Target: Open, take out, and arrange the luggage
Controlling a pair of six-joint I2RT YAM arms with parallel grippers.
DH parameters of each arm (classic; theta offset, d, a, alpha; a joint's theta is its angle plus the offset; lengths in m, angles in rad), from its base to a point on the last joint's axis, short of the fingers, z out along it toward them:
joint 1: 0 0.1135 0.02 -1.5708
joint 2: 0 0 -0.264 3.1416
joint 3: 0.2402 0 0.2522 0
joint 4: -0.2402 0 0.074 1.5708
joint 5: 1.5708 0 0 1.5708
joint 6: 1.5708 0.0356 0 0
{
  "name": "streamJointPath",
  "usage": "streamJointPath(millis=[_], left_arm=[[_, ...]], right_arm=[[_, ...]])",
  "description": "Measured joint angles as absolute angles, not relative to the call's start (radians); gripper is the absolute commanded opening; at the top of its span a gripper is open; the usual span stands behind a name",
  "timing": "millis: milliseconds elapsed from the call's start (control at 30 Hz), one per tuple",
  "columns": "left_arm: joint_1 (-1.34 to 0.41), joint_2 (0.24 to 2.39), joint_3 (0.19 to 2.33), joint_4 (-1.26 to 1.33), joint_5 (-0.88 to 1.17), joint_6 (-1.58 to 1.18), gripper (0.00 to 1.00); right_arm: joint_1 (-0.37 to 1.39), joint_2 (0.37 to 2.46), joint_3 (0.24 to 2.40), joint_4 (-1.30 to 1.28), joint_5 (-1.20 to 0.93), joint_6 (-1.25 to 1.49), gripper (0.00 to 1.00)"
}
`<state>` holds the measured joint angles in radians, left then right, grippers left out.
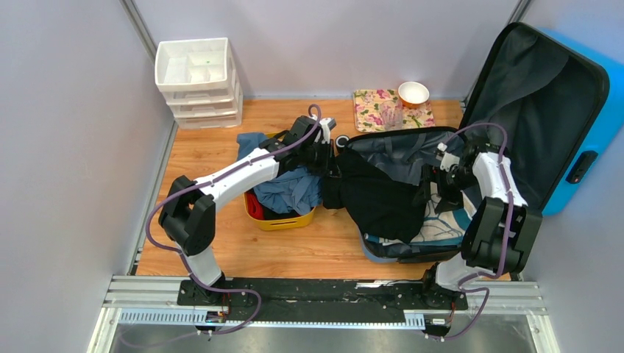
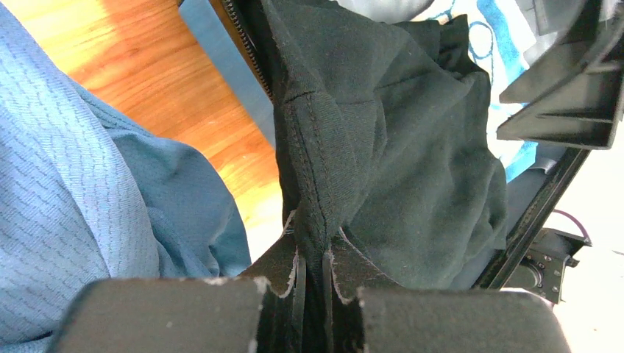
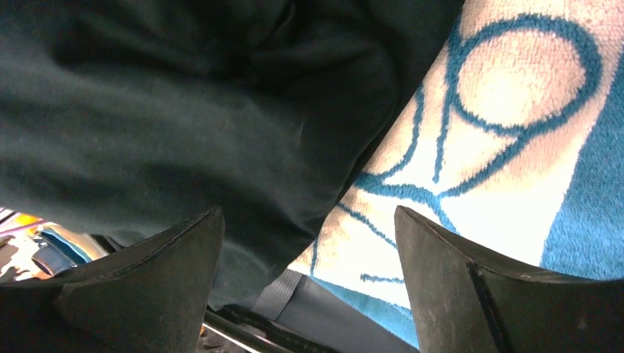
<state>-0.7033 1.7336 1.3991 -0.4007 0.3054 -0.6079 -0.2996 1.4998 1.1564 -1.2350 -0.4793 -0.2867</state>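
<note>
The blue suitcase (image 1: 597,125) lies open on the table, its dark-lined lid (image 1: 541,103) leaning against the right wall. A black garment (image 1: 375,195) spills over the case's left rim. My left gripper (image 1: 329,158) is shut on a fold of it, seen pinched between the fingers in the left wrist view (image 2: 313,257). My right gripper (image 1: 440,178) is open inside the case. In the right wrist view (image 3: 309,228) it hovers over the black garment (image 3: 184,110) and a white and blue towel (image 3: 500,147).
A yellow tub (image 1: 283,220) left of the case holds a blue shirt (image 1: 291,187) and something red (image 1: 254,206). A white drawer unit (image 1: 197,77) stands at the back left. A floral tray (image 1: 371,110) and a bowl (image 1: 413,93) are at the back.
</note>
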Motion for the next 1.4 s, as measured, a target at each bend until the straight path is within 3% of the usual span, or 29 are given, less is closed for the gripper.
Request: streamJointPath(millis=[100, 300, 400, 533, 567, 633, 667, 767, 1167, 1400], left_arm=[[-0.703, 1.733, 1.399, -0.396, 0.309, -0.609, 0.0], [-0.699, 1.733, 1.399, -0.392, 0.318, -0.623, 0.0], [-0.698, 1.733, 1.399, -0.389, 0.324, -0.628, 0.0], [-0.697, 1.733, 1.395, -0.38, 0.331, -0.631, 0.0], [-0.697, 1.733, 1.393, -0.379, 0.331, -0.632, 0.0], [-0.695, 1.733, 1.392, -0.377, 0.333, -0.633, 0.0], [-0.695, 1.733, 1.392, -0.376, 0.336, -0.633, 0.0], [-0.694, 1.733, 1.392, -0.374, 0.339, -0.626, 0.0], [-0.726, 1.723, 1.481, -0.398, 0.337, -0.434, 0.0], [-0.704, 1.583, 1.502, -0.402, 0.342, -0.28, 0.0]], right_arm=[[-0.3, 1.559, 1.155, -1.209, -0.481, -0.265, 0.82], [-0.3, 1.647, 1.145, -1.156, -0.534, -0.229, 0.79], [-0.3, 1.687, 1.13, -1.127, -0.541, -0.223, 0.71], [-0.3, 1.716, 1.118, -1.108, -0.583, -0.213, 0.47], [-0.3, 1.718, 1.118, -1.104, -0.594, -0.21, 0.37], [-0.3, 1.718, 1.122, -1.107, -0.612, -0.213, 0.31], [-0.3, 1.717, 1.129, -1.116, -0.62, -0.214, 0.19], [-0.3, 1.687, 1.146, -1.137, -0.635, -0.228, 0.0], [-0.286, 1.385, 1.324, -1.266, -0.716, -0.265, 0.0], [-0.149, 1.299, 1.443, -1.215, -0.746, -0.174, 0.0]])
